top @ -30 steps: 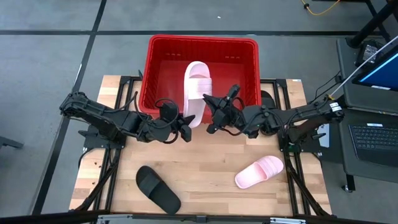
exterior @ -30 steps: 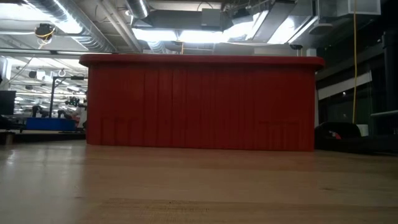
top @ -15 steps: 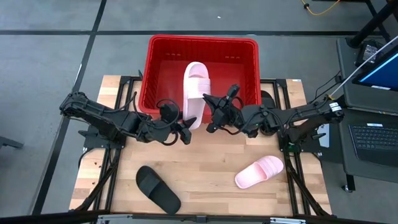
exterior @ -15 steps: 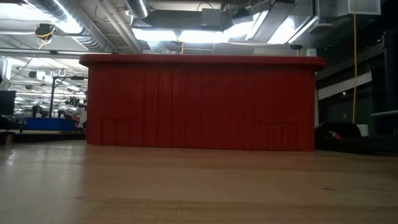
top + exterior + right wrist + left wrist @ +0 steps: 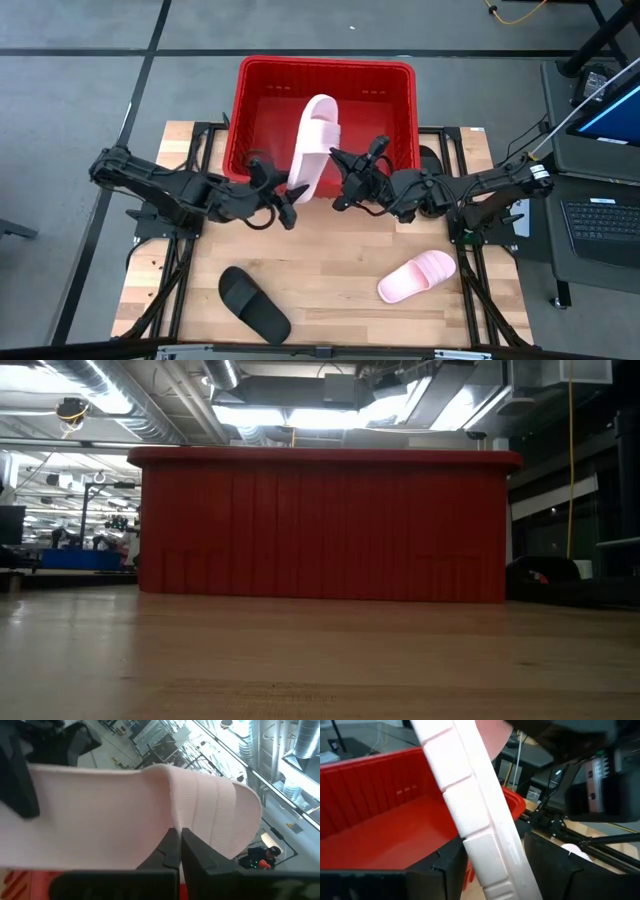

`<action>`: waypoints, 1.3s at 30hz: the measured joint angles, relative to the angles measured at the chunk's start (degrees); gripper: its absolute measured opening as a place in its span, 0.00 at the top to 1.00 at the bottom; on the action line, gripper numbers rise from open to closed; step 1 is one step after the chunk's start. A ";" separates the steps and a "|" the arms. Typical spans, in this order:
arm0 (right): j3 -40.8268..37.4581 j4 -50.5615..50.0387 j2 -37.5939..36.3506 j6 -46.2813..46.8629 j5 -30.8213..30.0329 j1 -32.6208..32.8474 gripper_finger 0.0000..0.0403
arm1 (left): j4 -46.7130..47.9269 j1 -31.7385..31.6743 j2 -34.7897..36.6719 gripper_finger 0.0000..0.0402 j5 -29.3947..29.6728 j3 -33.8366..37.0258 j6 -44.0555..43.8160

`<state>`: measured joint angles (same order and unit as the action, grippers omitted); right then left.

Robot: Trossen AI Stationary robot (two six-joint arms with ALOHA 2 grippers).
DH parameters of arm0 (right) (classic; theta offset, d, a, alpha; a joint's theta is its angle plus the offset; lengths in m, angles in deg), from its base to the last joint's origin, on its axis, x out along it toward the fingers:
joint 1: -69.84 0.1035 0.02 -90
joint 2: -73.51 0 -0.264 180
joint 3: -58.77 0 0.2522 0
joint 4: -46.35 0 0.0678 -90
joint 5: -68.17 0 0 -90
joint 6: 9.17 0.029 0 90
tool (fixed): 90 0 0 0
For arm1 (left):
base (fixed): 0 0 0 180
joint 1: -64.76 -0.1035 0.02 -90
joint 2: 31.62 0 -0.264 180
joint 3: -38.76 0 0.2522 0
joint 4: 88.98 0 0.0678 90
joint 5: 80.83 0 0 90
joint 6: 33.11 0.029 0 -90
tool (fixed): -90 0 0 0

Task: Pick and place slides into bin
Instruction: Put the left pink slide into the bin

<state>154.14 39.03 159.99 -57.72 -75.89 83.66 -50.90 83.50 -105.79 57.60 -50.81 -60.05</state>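
Note:
A pale pink slide (image 5: 314,146) hangs tilted over the near rim of the red bin (image 5: 262,90), toe end over the bin, heel end over the table. My right gripper (image 5: 337,172) is shut on it from the right. My left gripper (image 5: 283,197) is open by the heel end. In the left wrist view the ribbed sole (image 5: 470,805) runs between its spread fingers (image 5: 555,865). A second pink slide (image 5: 417,276) and a black slide (image 5: 255,303) lie flat on the table. The low view shows only the bin's wall (image 5: 325,525). My left gripper: I cannot tell whether a finger still touches the sole that runs between its spread fingers. My right gripper pinches the slide's long side edge (image 5: 172,822) between its two fingers, about mid-length, below the strap (image 5: 215,802). The fingers come level from the table's right and lie across the slide. The slide is lifted clear of the table, tilted on its edge.
Open wooden table lies between the two loose slides at the near side. The bin fills the far middle. A laptop and a screen (image 5: 600,150) stand beyond the table's right edge.
My left gripper has opened, let go of the pink slide's heel end, rolled, and drawn back a little toward the table's left edge. The slide has stayed in my right gripper and swung slightly, its heel end toward the left and its toe end toward the right.

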 joint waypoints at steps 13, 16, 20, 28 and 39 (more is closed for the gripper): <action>0.00 2.91 0.00 -0.04 -1.21 0.02 0.99 | 4.25 4.74 5.22 0.54 -1.74 -0.02 0.74; 0.00 3.16 0.00 -0.12 -1.48 -0.05 0.99 | 4.46 5.26 5.13 0.53 -1.87 -0.02 1.15; 0.00 3.15 0.00 -0.20 -1.57 -0.90 0.99 | 4.22 5.53 5.14 0.53 -2.02 -0.02 1.15; 0.00 0.33 -0.15 -1.55 -7.37 -3.18 0.99 | 4.60 7.84 7.45 0.53 -7.35 0.00 0.51; 0.00 -1.14 -0.15 -3.40 -6.70 -5.52 0.99 | 5.87 8.50 8.16 0.55 4.18 0.00 12.30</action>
<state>154.14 37.89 159.83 -61.12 -82.59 78.14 -45.03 92.00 -97.62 61.78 -50.81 -47.75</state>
